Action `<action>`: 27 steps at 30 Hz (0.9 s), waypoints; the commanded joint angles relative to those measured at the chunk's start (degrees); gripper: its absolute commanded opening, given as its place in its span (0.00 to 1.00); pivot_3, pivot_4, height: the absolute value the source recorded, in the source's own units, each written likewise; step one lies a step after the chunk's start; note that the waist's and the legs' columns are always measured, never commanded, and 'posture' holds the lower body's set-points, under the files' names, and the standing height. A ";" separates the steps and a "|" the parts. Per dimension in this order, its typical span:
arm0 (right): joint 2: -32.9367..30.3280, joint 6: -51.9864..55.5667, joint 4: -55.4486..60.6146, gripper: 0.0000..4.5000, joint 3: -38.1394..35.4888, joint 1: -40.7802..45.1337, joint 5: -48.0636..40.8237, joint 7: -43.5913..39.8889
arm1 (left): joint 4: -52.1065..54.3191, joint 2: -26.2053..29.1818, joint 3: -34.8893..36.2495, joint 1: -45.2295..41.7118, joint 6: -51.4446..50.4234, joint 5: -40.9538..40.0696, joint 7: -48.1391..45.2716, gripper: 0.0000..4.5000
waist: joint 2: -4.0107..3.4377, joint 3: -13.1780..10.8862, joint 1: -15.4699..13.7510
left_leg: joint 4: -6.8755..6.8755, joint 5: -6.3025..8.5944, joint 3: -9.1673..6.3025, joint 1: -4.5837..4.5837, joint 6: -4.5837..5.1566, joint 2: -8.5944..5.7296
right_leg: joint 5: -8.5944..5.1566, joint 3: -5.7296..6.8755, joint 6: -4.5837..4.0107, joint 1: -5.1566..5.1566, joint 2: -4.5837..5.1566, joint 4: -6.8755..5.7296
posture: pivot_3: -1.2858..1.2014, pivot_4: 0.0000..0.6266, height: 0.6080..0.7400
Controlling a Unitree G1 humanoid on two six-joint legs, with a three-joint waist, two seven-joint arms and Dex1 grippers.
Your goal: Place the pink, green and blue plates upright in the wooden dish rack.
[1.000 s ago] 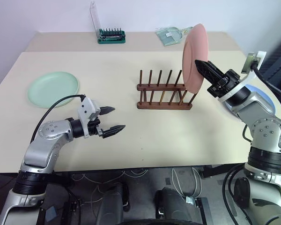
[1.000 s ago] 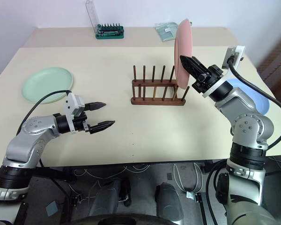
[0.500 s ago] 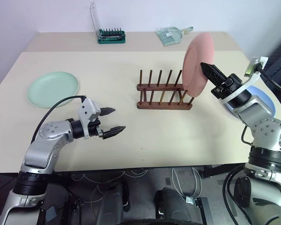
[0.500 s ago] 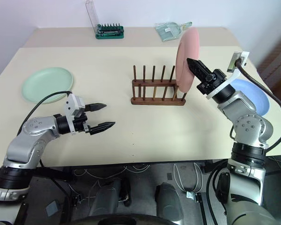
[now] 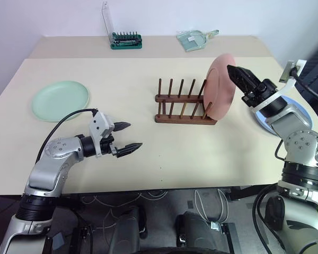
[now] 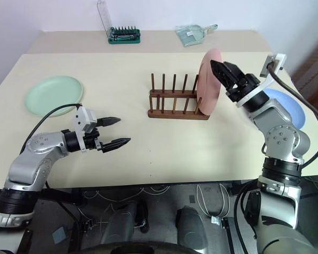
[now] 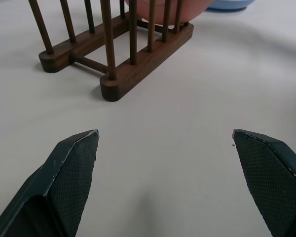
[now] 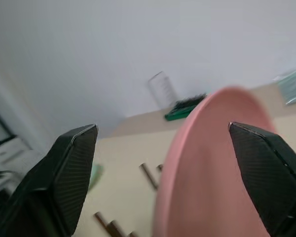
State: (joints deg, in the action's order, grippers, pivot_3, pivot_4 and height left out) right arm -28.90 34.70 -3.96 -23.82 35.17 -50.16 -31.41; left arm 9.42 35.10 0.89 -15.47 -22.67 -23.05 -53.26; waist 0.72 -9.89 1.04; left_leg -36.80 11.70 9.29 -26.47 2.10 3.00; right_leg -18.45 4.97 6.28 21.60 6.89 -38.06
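At the right end of the dark brown wooden peg rack [image 5: 185, 103] the smooth round salmon-pink plate [image 5: 221, 87] now stands upright between the pegs, lower than a second ago. The right gripper [image 5: 237, 75], clamped on its rim then, has spread wide. Left of the rack lies the mint-green plate [image 5: 60, 99]; right, the light-blue plate [image 5: 298, 112]. The left gripper [image 5: 125, 136] hangs spread.

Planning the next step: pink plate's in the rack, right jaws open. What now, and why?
Probably back the right gripper away from the salmon pink round plate: it stands upright in the dark wooden peg rack, jaws open beside its rim. Mint-green plate lies left of the rack, next.
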 commanded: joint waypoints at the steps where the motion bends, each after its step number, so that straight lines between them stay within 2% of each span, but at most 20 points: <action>1: -5.17 -6.30 2.94 0.99 -0.98 1.81 6.29 0.16 | -0.86 -1.02 3.66 -1.20 2.88 0.59 3.87 1.00 | -0.04 -0.02 -0.18 | 0.00 0.00 0.00 -0.01 0.00 -0.01 | 0.00 0.00 0.00 0.01 0.00 0.00 | 0.52 0.24 0.94; 4: -9.94 -9.66 8.38 0.99 1.94 3.34 11.66 -0.97 | -5.11 -3.87 10.76 -5.66 -0.15 -0.87 15.14 1.00 | -0.17 -0.10 -0.18 | -0.03 0.00 0.00 -0.04 0.02 -0.01 | 0.00 0.00 0.01 0.04 0.02 0.00 | 0.52 0.24 0.94; 7: -12.20 -11.13 13.45 0.99 8.14 4.32 15.78 -4.23 | -6.67 -5.17 15.74 -8.91 -2.83 -0.59 24.00 1.00 | -0.19 -0.12 0.52 | -0.06 0.00 0.00 -0.04 0.03 0.04 | 0.00 -0.01 0.01 0.05 -0.01 -0.04 | 0.52 0.24 0.94; 10: -12.47 -11.66 14.51 0.99 10.20 4.50 17.37 -5.61 | -6.65 -5.42 16.77 -9.93 -4.50 -0.13 27.33 1.00 | -0.17 -0.10 0.88 | -0.05 0.00 -0.01 0.04 0.02 0.04 | 0.00 0.00 0.02 -0.07 -0.03 -0.02 | 0.52 0.24 0.94; 12: -12.28 -12.01 16.96 0.99 14.45 4.72 19.01 -7.95 | -7.58 -5.82 19.51 -11.74 -6.45 0.35 33.14 1.00 | -0.16 -0.12 0.87 | -0.09 0.00 0.00 0.02 0.04 0.00 | 0.00 0.00 0.03 -0.08 -0.01 -0.02 | 0.52 0.24 0.94; 14: -11.21 -12.39 18.99 0.99 21.19 5.68 22.10 -10.39 | -12.21 -5.04 24.09 -15.38 -10.35 3.37 44.59 1.00 | -0.12 -0.14 0.91 | -0.14 0.00 -0.01 0.02 0.04 0.01 | 0.01 0.00 0.04 -0.07 -0.01 -0.06 | 0.52 0.24 0.94; 16: -10.16 -12.77 19.45 0.99 25.04 6.46 24.12 -11.78 | -15.22 -3.43 25.41 -17.35 -13.06 6.09 50.47 1.00 | -0.10 -0.14 1.27 | -0.16 0.00 -0.04 0.00 0.03 0.07 | 0.01 0.01 0.03 -0.04 -0.06 -0.09 | 0.52 0.24 0.94; 21: -6.40 -14.67 19.57 0.99 30.54 6.57 26.98 -14.33 | -23.64 -0.80 29.64 -21.78 -20.82 7.64 58.99 1.00 | -0.08 -0.14 1.09 | -0.15 0.00 -0.02 -0.02 0.04 0.00 | -0.01 0.01 0.06 -0.03 -0.03 -0.06 | 0.52 0.24 0.94; 27: -3.70 -15.39 18.94 0.99 31.64 5.08 28.73 -15.08 | -30.67 -0.94 30.40 -24.16 -25.94 7.54 60.08 1.00 | 0.12 -0.12 0.04 | -0.19 0.01 -0.02 -0.03 0.04 -0.02 | -0.01 0.02 0.06 -0.03 -0.03 -0.07 | 0.52 0.24 0.94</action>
State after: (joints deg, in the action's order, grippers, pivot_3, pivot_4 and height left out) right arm -32.85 20.50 13.73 8.74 40.35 -21.71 -46.43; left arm -21.47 33.42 30.97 -38.00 -48.02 -15.64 6.07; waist 0.84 -10.01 1.09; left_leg -37.00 11.71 9.28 -26.51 2.13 2.98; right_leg -18.46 4.99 6.34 21.57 6.86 -38.12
